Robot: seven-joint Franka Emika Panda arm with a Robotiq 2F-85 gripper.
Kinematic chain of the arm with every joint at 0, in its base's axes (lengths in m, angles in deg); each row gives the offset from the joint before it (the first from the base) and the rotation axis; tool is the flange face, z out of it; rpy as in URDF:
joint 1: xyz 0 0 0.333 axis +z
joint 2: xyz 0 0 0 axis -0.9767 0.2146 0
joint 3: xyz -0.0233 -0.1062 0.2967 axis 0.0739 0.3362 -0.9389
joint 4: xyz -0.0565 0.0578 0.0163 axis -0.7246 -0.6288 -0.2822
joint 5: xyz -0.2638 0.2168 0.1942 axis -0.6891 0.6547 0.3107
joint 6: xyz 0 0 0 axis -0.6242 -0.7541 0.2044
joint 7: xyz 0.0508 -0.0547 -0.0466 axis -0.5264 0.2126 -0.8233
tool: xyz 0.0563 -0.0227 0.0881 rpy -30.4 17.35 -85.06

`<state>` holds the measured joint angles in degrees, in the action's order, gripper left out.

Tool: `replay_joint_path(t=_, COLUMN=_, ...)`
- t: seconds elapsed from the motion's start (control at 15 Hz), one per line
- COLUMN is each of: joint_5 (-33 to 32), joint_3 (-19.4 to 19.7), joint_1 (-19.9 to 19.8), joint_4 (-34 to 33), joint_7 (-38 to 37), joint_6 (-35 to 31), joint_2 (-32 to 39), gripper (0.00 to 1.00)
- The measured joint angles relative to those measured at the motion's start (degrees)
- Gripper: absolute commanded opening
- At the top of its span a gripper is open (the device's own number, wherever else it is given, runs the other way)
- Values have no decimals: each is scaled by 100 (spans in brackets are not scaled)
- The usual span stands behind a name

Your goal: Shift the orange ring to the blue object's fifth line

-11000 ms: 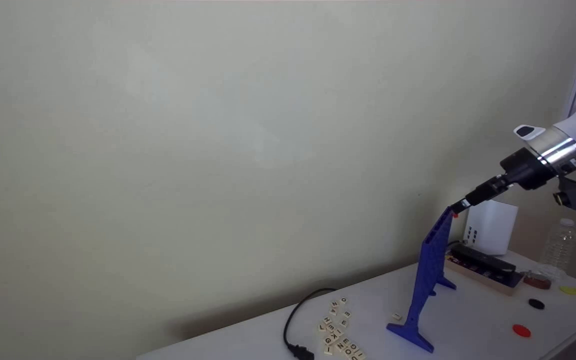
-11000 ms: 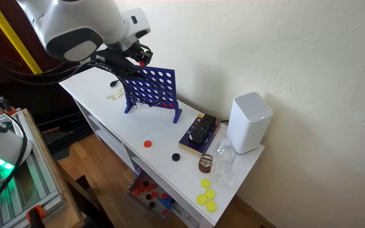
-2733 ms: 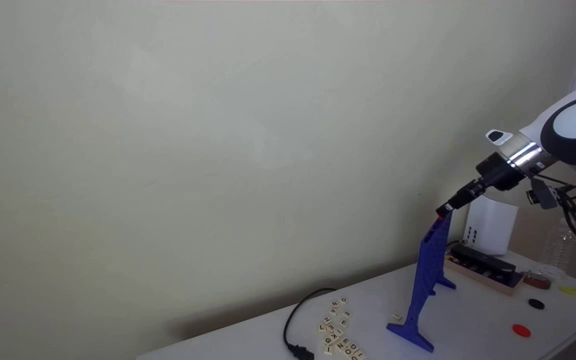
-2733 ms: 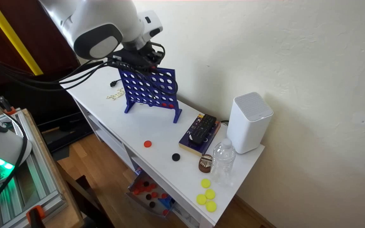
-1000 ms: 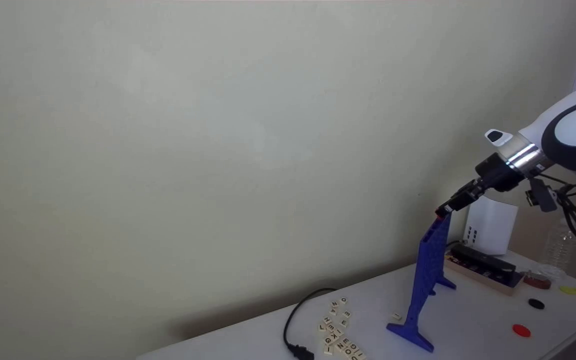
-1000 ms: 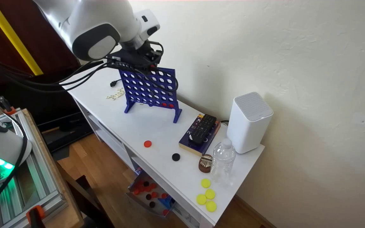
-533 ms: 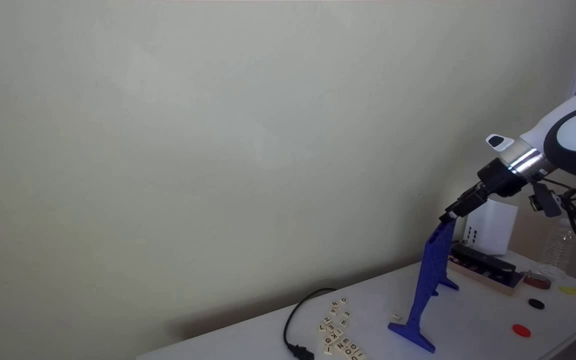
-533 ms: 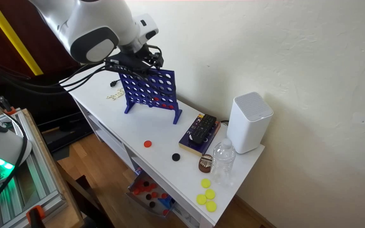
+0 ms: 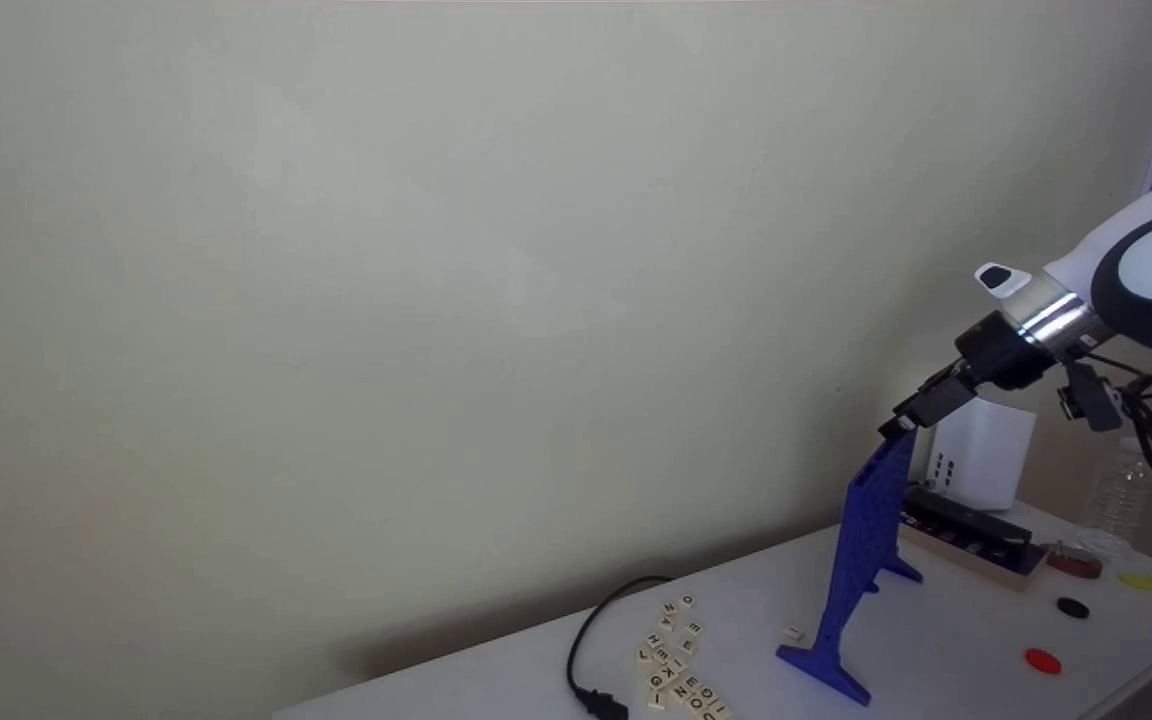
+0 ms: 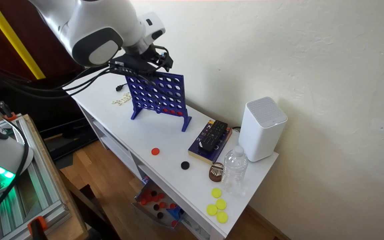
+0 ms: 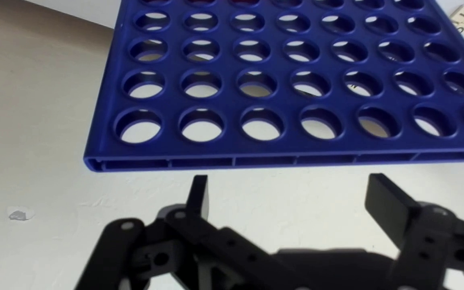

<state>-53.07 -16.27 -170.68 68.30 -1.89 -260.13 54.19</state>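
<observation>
The blue object [image 10: 175,87] is an upright grid of round holes on feet; its slotted top edge crosses the wrist view. In an exterior view the orange ring, a red-orange disc [image 10: 165,110], sits in the grid's bottom row, in the fifth column from the left. Two more red discs [image 10: 176,112] fill the columns to its right. Red also shows through the wrist view's topmost holes [image 11: 245,1]. My gripper [image 11: 288,176] stands open just off the top edge, its fingers [image 11: 391,207] wide apart with nothing between them. Cables partly cover the grid in an exterior view.
On the white table [image 10: 128,123] lie a red disc [image 10: 155,151], a black disc [image 10: 185,165] and several yellow discs [image 10: 221,204]. A book with a remote [image 10: 213,136], a bottle [image 10: 235,166] and a white box [image 10: 262,128] stand nearby. Letter tiles [image 9: 676,670] lie beyond the stand.
My gripper has opened and let go of the disc. It dropped through the grid into the bottom row beside two others. The gripper dipped, then rose slightly; the stand has shifted a little.
</observation>
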Motion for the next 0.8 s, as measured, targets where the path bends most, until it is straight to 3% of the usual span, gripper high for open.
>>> replay_joint_path(t=0.4, joint_5=-116, joint_3=-622, joint_1=-624, joint_4=64, joint_7=-210, joint_6=-223, joint_2=58, gripper=100)
replay_joint_path(t=0.8, joint_5=-216, joint_3=-1627, joint_1=-1937, joint_4=343, joint_7=-658, joint_6=98, joint_2=61, gripper=100)
